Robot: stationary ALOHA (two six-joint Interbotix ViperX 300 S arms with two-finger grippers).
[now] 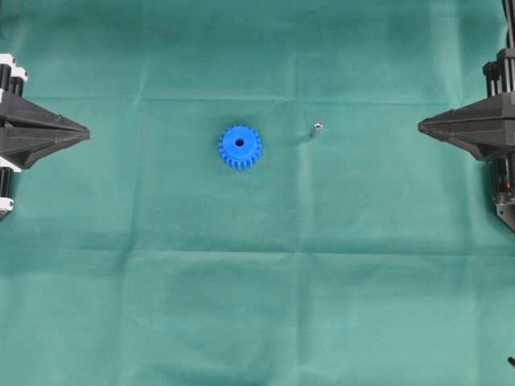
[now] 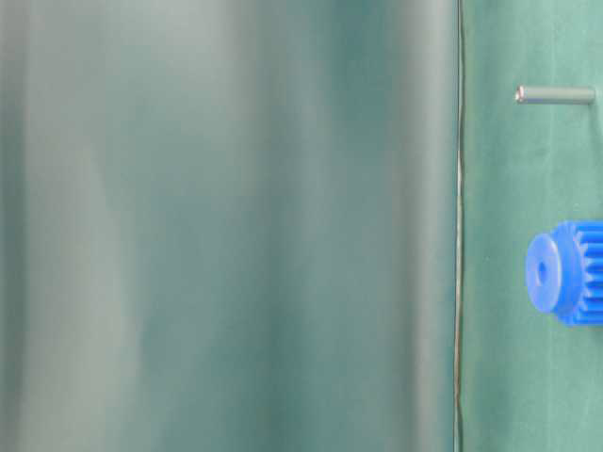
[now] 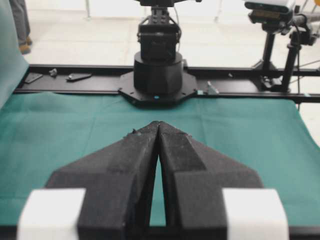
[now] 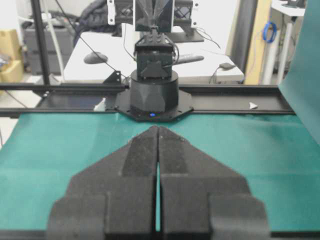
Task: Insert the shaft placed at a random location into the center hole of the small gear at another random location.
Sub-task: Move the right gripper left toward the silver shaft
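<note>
Left end effector (image 1: 87, 132), at the left edge of the overhead view: black tapered fingers (image 3: 137, 165) pressed together to a single tip, holding nothing, pointing toward the small gear (image 1: 240, 146) and well apart from it. Right end effector (image 1: 420, 125), at the right edge of the overhead view: fingers (image 4: 140, 160) likewise closed tip to tip, empty, aimed toward the small gear from the opposite side, well apart from it. In each wrist view, closed fingertips meeting along a thin seam above the green cloth (image 1: 257, 305), with the opposite arm's black base (image 3: 157, 75) straight ahead at the far edge of the desk.

Small gear: bright blue, toothed rim, lying flat on the green cloth slightly left of the overhead view's middle, between the two end effectors and nearer the left one. Center hole (image 1: 239, 142): small dark circle in the gear's raised hub, open and unfilled.

Shaft (image 1: 316, 129): short silver-grey pin, resting on the cloth to the right of the small gear in the overhead view, near but not touching it, between the gear and the right end effector. In the table-level view, shaft (image 2: 556, 94) and small gear (image 2: 565, 273) both at the right edge, clearly separated; remainder of that view filled by blurred green.
</note>
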